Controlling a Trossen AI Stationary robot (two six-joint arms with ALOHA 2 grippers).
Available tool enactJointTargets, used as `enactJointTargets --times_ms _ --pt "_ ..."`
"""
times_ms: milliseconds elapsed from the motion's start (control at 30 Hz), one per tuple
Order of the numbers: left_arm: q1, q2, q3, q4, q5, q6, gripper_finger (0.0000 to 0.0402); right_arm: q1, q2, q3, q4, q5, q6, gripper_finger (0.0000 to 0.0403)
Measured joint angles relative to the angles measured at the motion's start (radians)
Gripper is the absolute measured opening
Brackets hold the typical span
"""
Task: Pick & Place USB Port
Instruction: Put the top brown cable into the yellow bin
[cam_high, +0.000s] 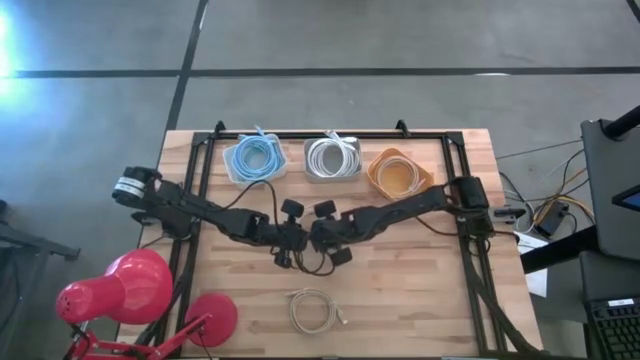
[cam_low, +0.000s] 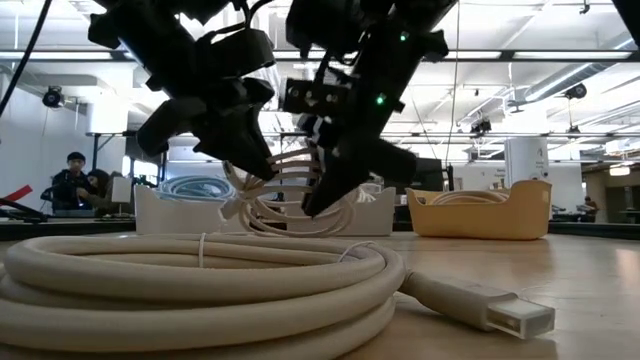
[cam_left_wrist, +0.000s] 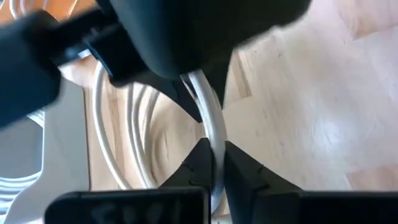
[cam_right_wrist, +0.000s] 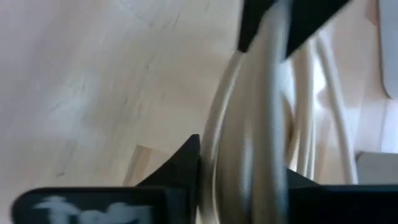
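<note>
A coiled white USB cable (cam_low: 285, 205) hangs between my two grippers over the middle of the table; the high view hides it under them. My left gripper (cam_high: 293, 240) and right gripper (cam_high: 322, 236) meet tip to tip, each shut on this coil. A second coiled cable (cam_high: 314, 309) lies flat near the table's near edge, and its USB plug (cam_low: 518, 314) rests on the wood. Three bins stand along the far edge: one with blue cable (cam_high: 255, 158), one with white cable (cam_high: 332, 157), one orange (cam_high: 399, 172). My left gripper pinches one white strand (cam_left_wrist: 215, 138) of the coil between its two fingers (cam_left_wrist: 200, 163), coming from the table's left and slanting down. The rest of the coil (cam_left_wrist: 115, 134) loops out beside the fingers. My right gripper is shut on a bundle of several strands (cam_right_wrist: 249, 155) of the same coil, coming from the table's right and slanting down. The strands run between its fingers (cam_right_wrist: 183, 165) and on toward the left gripper's tips (cam_right_wrist: 292, 18).
A red desk lamp (cam_high: 125, 290) stands at the near left corner. A black frame (cam_high: 205, 160) runs along the table's sides and far edge. Bare wood lies to the right of the flat coil. People sit in the room behind (cam_low: 72, 180).
</note>
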Motion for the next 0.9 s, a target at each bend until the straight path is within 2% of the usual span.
enactJointTargets --times_ms 233,533,800,900 --pt "0.000 0.000 0.000 0.006 -0.015 -0.069 0.0040 -0.001 -0.030 -0.002 -0.023 -0.001 0.015 0.0016" --pt "0.000 0.000 0.000 0.004 -0.085 -0.144 0.0074 0.001 -0.033 -0.002 -0.081 0.010 0.147 0.0011" --pt "0.000 -0.007 -0.001 0.001 -0.229 -0.236 0.0123 0.002 -0.043 -0.002 -0.163 0.076 0.275 0.0013" --pt "0.000 -0.008 0.007 0.003 -0.242 -0.252 0.0137 0.003 -0.076 -0.002 -0.230 0.082 0.360 0.0013"
